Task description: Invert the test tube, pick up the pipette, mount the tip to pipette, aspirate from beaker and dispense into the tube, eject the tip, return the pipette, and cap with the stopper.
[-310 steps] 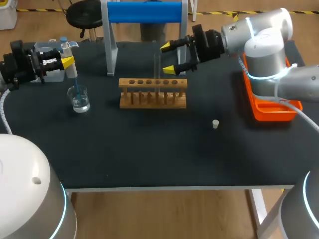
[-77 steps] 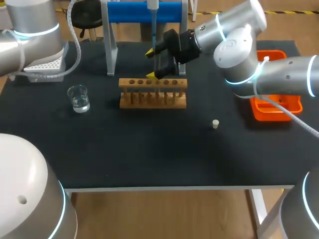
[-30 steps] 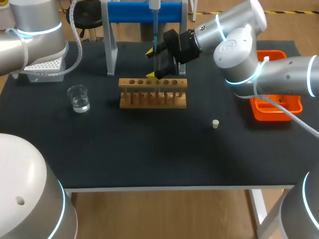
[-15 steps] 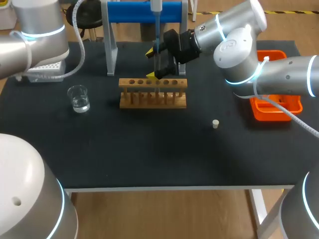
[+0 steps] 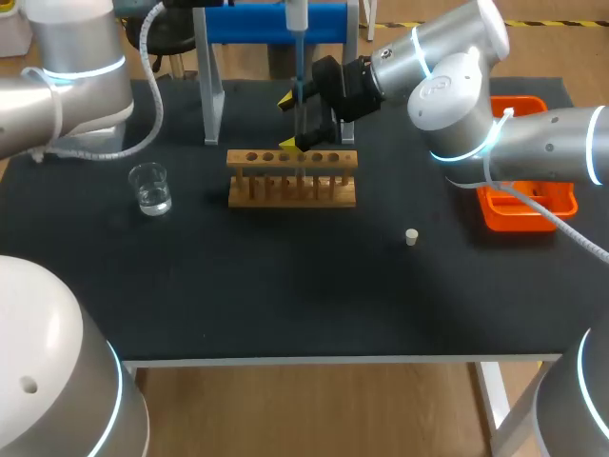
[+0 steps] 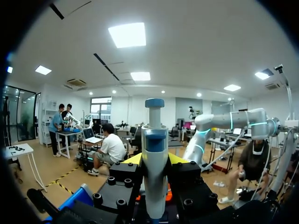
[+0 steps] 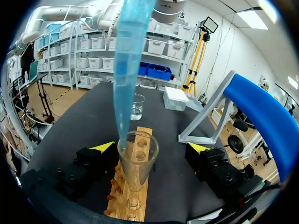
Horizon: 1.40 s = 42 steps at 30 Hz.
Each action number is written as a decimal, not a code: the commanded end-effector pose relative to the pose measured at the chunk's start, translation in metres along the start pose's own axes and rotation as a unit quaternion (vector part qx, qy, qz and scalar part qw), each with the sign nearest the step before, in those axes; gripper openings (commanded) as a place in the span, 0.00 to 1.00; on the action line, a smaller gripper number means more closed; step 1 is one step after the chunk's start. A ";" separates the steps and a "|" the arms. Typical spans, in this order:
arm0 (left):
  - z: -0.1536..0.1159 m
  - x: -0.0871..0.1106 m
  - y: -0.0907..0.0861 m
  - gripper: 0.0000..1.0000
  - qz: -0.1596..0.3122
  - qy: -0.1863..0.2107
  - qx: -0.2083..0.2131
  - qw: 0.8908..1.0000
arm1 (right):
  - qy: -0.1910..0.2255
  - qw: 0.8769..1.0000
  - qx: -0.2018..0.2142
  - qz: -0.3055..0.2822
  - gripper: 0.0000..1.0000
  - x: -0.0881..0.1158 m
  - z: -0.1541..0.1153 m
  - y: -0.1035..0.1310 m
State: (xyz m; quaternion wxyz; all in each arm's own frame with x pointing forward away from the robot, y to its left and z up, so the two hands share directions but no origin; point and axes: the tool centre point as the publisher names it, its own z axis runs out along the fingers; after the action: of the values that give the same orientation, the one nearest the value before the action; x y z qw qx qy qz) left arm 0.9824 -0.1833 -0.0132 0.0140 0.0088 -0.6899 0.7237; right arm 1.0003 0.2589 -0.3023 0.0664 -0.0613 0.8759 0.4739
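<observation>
1. The left gripper (image 6: 156, 161) stays clamped on the pipette (image 5: 297, 17), which has left the beaker (image 5: 150, 188) and now hangs above the rack (image 5: 291, 178).
2. Its blue tip (image 7: 127, 70) ends at the mouth of the test tube (image 7: 137, 156), which stands upright in the rack.
3. The right gripper (image 5: 288, 122) has moved in and flanks the tube, fingers spread and not touching it.
4. The stopper (image 5: 411, 237) lies where it was.

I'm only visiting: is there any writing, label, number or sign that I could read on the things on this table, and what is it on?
None can be read. The white and blue pipette, the clear glass test tube, the wooden tube rack, the small glass beaker and the orange plastic tray show no legible print.
</observation>
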 end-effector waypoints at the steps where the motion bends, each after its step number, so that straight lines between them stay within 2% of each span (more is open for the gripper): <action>1: 0.001 -0.003 0.002 0.00 -0.001 0.002 -0.001 1.000 | 0.002 1.000 0.001 0.000 1.00 -0.001 -0.001 0.000; 20: -0.003 -0.007 0.003 0.00 0.010 -0.015 -0.018 1.000 | 0.002 1.000 0.001 0.000 1.00 -0.001 -0.001 0.000; 42: 0.000 -0.013 0.004 0.00 0.025 -0.007 0.006 1.000 | 0.002 1.000 0.001 0.000 1.00 -0.001 -0.001 0.000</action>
State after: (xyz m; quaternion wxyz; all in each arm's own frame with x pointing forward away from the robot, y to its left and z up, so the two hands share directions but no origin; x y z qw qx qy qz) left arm 0.9910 -0.1824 -0.0165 -0.0111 0.0000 -0.6863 0.7272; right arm 1.0003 0.2589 -0.3022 0.0664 -0.0613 0.8759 0.4739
